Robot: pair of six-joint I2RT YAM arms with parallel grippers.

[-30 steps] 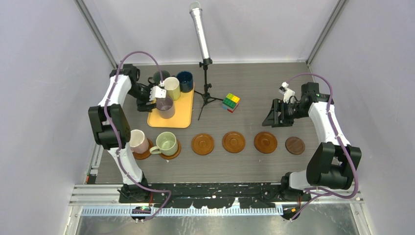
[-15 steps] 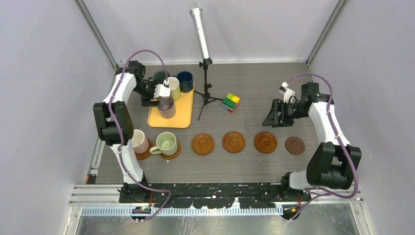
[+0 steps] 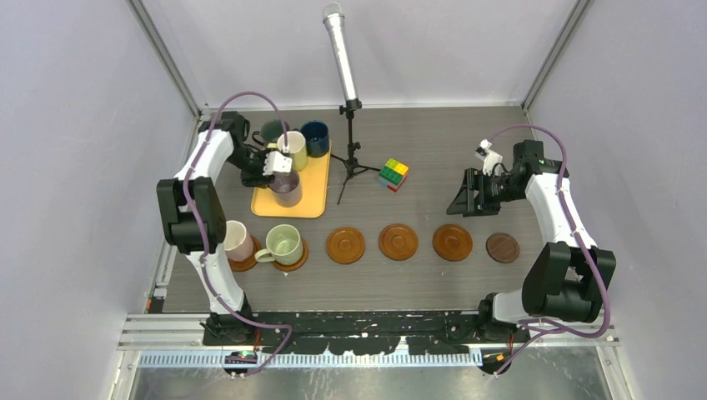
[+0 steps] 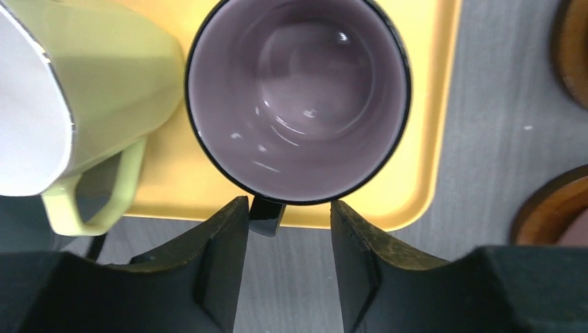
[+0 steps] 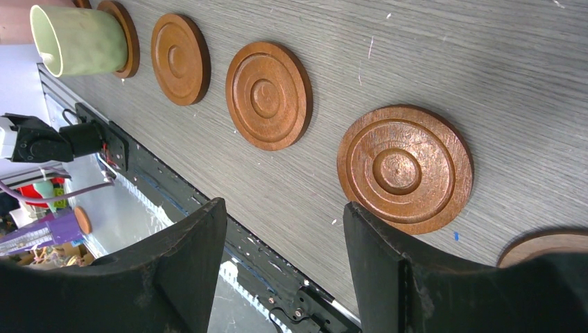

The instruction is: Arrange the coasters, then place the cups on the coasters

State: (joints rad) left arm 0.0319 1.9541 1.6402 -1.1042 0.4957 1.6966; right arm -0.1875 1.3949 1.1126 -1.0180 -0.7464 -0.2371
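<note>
A mauve cup [image 3: 285, 187] [image 4: 298, 97] stands on the orange-yellow tray [image 3: 302, 204] with a cream-yellow cup [image 3: 293, 150], a dark grey-green cup [image 3: 271, 131] and a navy cup [image 3: 314, 137]. My left gripper [image 3: 267, 172] [image 4: 288, 208] is open, straddling the mauve cup's handle [image 4: 267, 216]. The handle lies against the left finger, with a gap to the right one. A pink cup [image 3: 236, 240] and a pale green cup [image 3: 283, 244] sit on coasters. Three brown coasters [image 3: 345, 246] [image 3: 398, 242] [image 3: 453, 242] and a darker one [image 3: 503, 247] are bare. My right gripper [image 3: 463, 200] [image 5: 284, 208] hangs open and holds nothing.
A microphone [image 3: 340, 50] on a tripod stand [image 3: 354, 167] rises just right of the tray. A multicoloured cube [image 3: 393, 174] lies mid-table behind the coaster row. The cream-yellow cup [image 4: 90, 90] stands close behind the mauve one.
My left gripper's jaws have narrowed around the mauve cup's handle, and the arm has shifted slightly. The mauve cup has shifted slightly to the front; the right arm, other cups and coasters have not moved.
</note>
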